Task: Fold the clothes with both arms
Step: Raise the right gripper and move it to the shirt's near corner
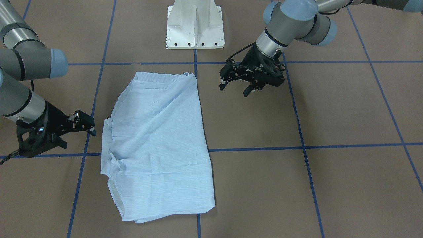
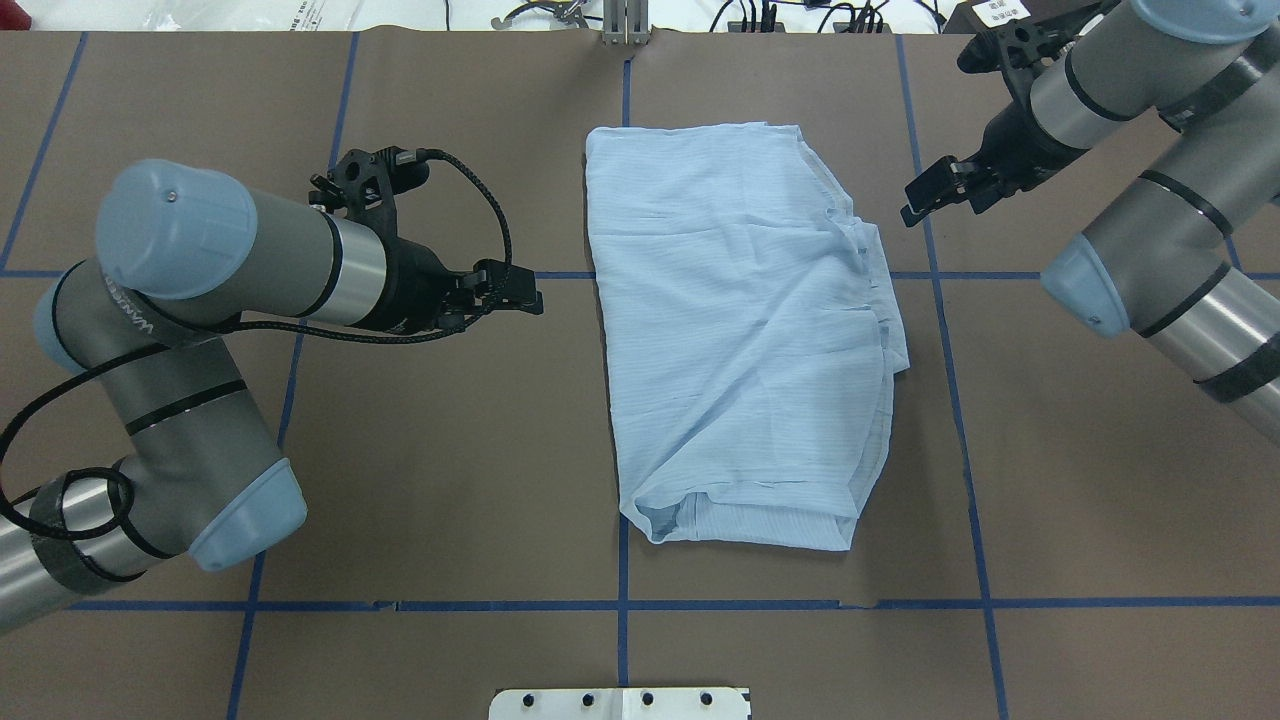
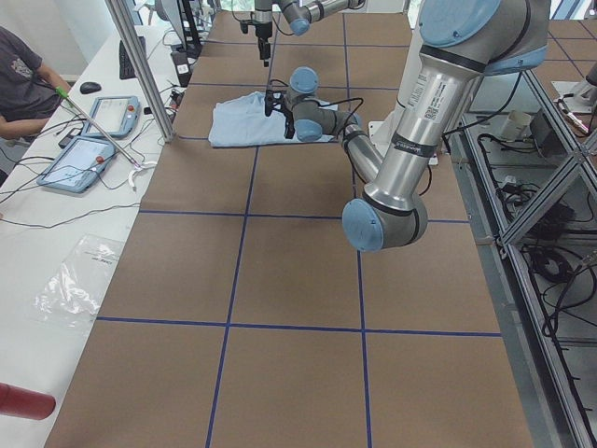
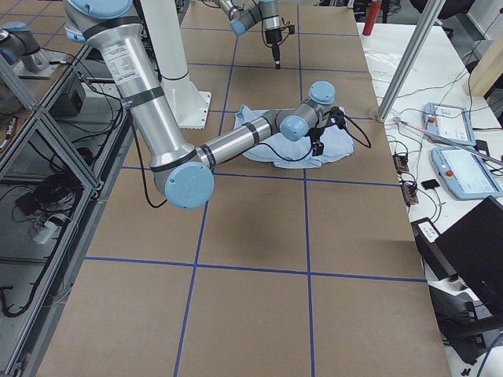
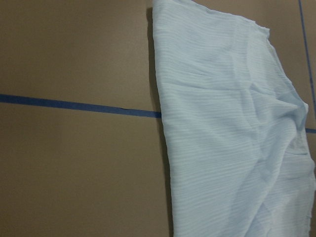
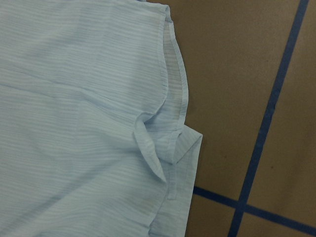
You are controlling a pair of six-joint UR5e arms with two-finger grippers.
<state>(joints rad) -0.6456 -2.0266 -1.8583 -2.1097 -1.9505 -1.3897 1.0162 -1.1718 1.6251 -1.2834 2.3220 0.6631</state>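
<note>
The pale-blue striped shirt lies folded into a long rectangle in the middle of the brown table. It also shows in the overhead view and fills much of both wrist views. My left gripper is open and empty; it hovers beside the shirt's long edge, apart from it. My right gripper looks open and empty, close to the shirt's other side. Neither wrist view shows fingers.
The white pedestal base stands at the robot's edge of the table. Blue tape lines cross the brown surface. A side bench with teach pendants and a seated person runs along the far edge.
</note>
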